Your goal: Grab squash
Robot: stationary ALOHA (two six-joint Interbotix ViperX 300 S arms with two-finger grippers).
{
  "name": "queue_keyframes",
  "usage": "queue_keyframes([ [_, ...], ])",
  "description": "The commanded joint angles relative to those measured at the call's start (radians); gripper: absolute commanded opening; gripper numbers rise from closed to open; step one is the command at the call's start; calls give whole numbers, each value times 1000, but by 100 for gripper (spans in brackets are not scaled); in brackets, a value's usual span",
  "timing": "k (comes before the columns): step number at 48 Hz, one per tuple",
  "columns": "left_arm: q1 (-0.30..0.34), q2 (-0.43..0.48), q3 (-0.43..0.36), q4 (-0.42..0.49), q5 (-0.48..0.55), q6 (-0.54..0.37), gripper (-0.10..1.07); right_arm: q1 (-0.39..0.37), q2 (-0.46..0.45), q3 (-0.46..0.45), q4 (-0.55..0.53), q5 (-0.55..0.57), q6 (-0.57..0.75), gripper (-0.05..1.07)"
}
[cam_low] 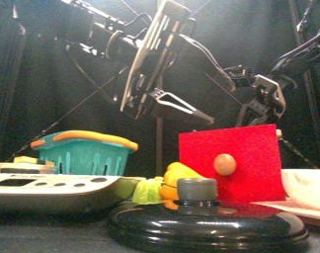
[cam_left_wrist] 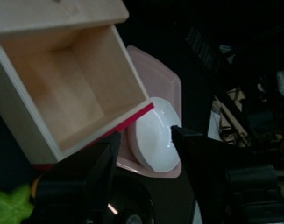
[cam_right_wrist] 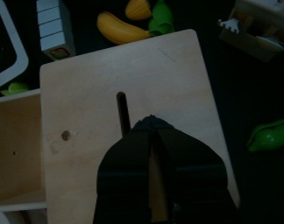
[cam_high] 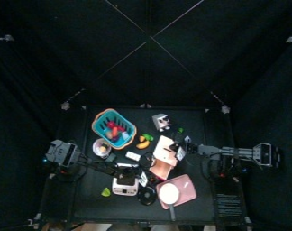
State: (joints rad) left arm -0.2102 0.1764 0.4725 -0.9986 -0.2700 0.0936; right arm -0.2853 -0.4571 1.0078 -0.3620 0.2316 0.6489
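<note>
The right tool (cam_right_wrist: 156,131), jaws together and empty, hovers over a wooden box (cam_right_wrist: 121,105); the yellow squash (cam_right_wrist: 121,28) lies beyond. Descending here would strike the box. Left tool (cam_left_wrist: 145,153): jaws apart.

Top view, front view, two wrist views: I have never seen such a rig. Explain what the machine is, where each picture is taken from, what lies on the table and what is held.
It is a robot with two black arms, each ending in a two-jawed gripper. The top view looks straight down on the table. The front view looks level across it from its front edge. Each wrist view comes from a camera riding on one arm. On the table are a teal basket, a wooden box with a red front, a yellow squash, a black lid and a white bowl on a pink plate. The left gripper is open near the bowl. The right gripper is shut above the box. Neither appears to hold anything.
</note>
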Motion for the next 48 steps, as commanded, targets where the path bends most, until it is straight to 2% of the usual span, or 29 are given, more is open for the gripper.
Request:
queue_keyframes([
  [1, 25, -77, 14, 63, -6, 3, 87, 0, -23, -18, 15, 17, -2, 29],
  [7, 55, -143, 75, 135, -6, -2, 87, 12, -66, -40, 31, 28, 0, 29],
  [16, 112, -241, 170, 176, -6, 5, 87, 74, -94, -89, 106, 29, -3, 29],
  [29, 209, -364, 304, 341, 0, 3, 87, 276, -58, -184, 193, 18, 3, 30],
  [34, 238, -423, 341, 385, 5, 3, 87, 367, -35, -229, 262, 29, 3, 30],
  [38, 255, -460, 365, 420, 11, 3, 87, 405, -11, -259, 339, 66, 5, 31],
  [48, 281, -515, 410, 480, 28, 3, 87, 407, 44, -324, 506, 229, 29, 33],
])
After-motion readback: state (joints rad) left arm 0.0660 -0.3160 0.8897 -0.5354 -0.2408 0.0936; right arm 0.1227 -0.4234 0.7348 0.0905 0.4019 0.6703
